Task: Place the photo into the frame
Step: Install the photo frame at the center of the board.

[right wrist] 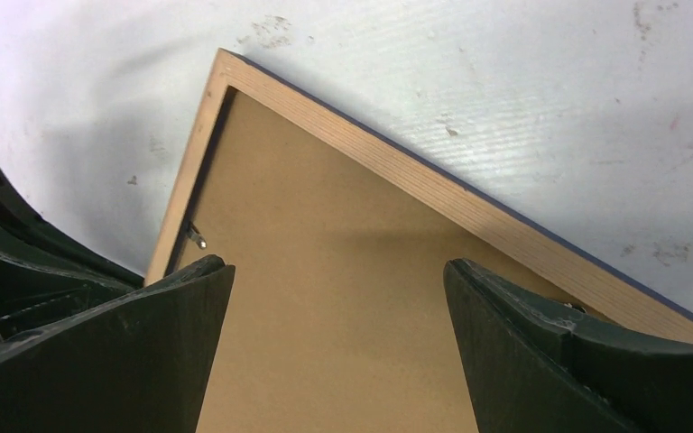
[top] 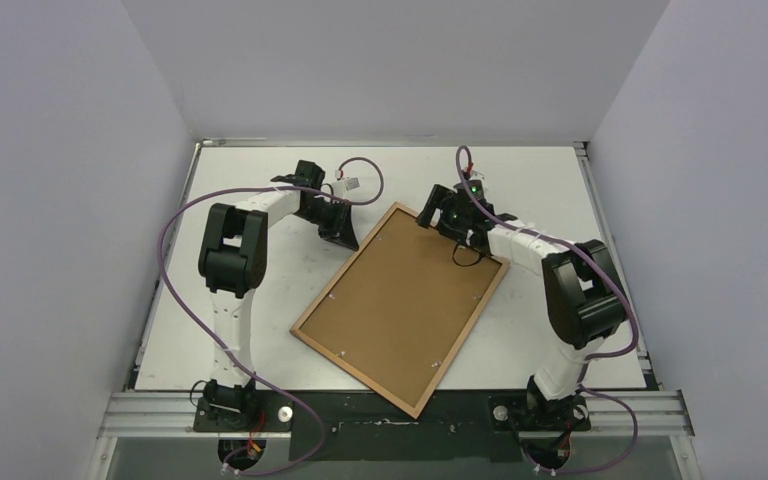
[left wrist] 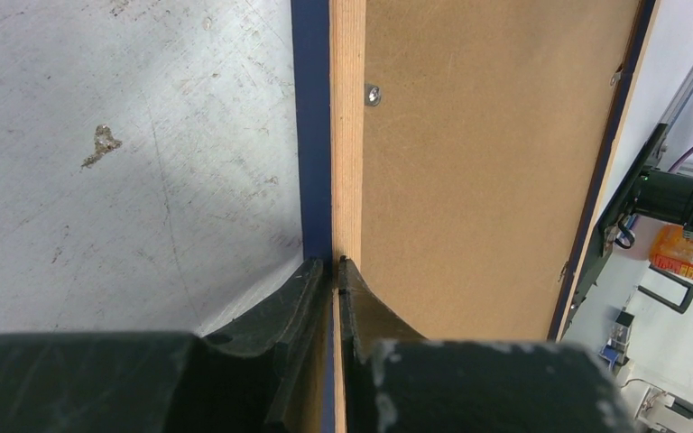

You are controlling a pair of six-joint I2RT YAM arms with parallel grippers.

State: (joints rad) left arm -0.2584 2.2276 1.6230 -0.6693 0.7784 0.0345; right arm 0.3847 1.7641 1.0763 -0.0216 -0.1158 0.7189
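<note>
Left gripper (left wrist: 334,267) sits at bottom centre, jaws nearly shut just over the long edge of the frame (left wrist: 346,135). The frame's edge is pale layered wood, with a dark blue strip along the side towards the table (left wrist: 126,198). The brown backing board (left wrist: 478,171) fills the frame. A small metal tab (left wrist: 373,94) sits at its border near the top. The table is white and scratched, with a brownish stain (left wrist: 102,144) on the left. Beyond the frame's far edge are a metal rail (left wrist: 690,68) and an orange packet (left wrist: 690,257).
</note>
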